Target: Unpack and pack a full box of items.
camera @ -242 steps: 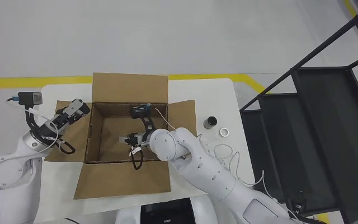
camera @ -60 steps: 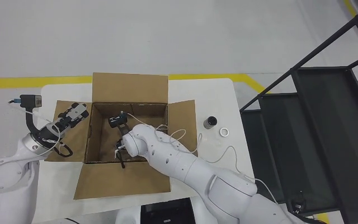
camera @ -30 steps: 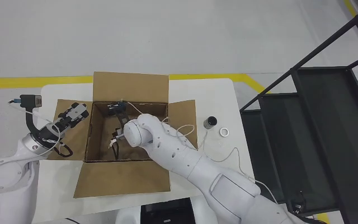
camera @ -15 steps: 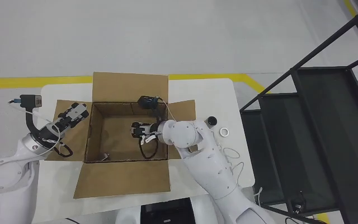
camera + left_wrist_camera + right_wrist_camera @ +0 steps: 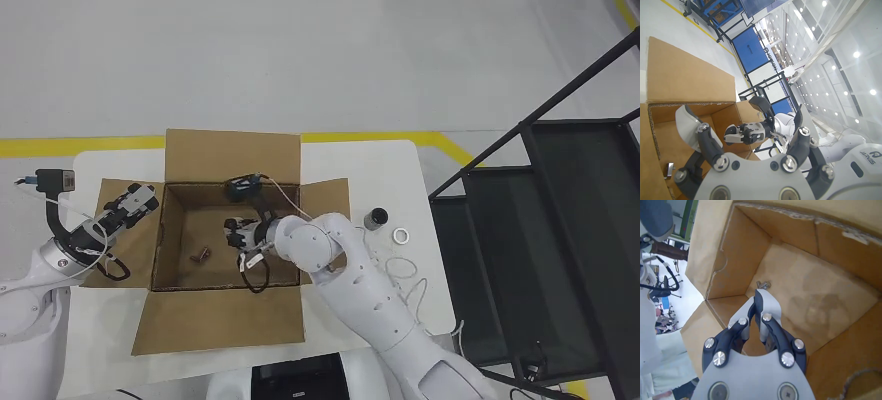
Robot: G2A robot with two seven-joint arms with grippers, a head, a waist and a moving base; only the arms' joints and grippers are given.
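Right gripper (image 5: pixel 755 298) closed inside the box (image 5: pixel 232 150) — left gripper (image 5: pixel 143 202) splayed beside its rim.

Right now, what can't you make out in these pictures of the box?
1. Small metal piece on the box floor: too small in every view to identify.
2. Box floor corner under the right arm: top view, covered by the arm and right gripper.
3. Dark cylinder and white ring on the table: top view, too small to identify.

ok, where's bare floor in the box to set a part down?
Box floor is bare except the small metal part near its left wall. Far-left corner is most open; the right gripper, shut, and its arm crowd the middle and right.
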